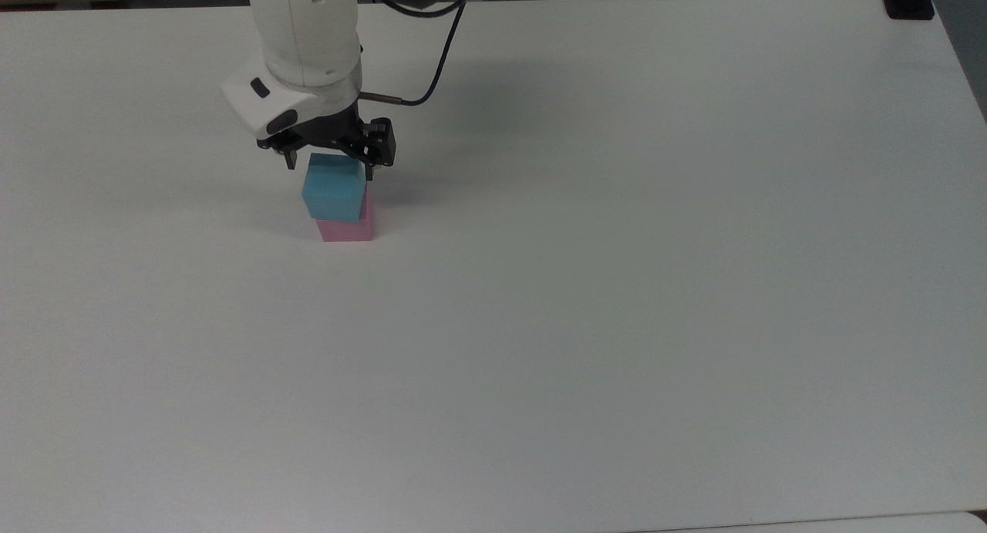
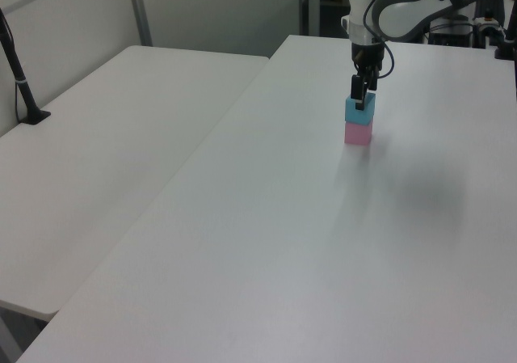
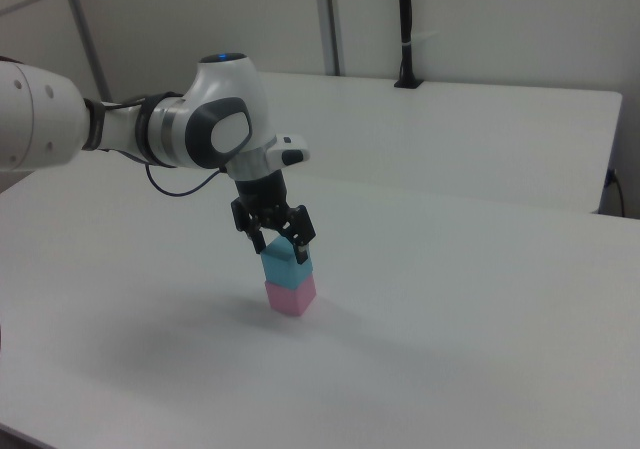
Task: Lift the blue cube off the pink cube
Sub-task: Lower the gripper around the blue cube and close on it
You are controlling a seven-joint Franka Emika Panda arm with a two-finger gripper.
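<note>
The small sky-blue matte foam cube (image 1: 333, 188) sits stacked on the small pastel pink matte foam cube (image 1: 348, 226) on the white bench (image 1: 617, 286), in the upper left of the top view, upper right of the left view and centre of the right view. The black two-finger gripper (image 1: 330, 166) of the white arm (image 1: 308, 47) is lowered over the stack, its fingers (image 3: 300, 244) spread open and straddling the upper part of the blue cube. No closure on the cube is evident.
</note>
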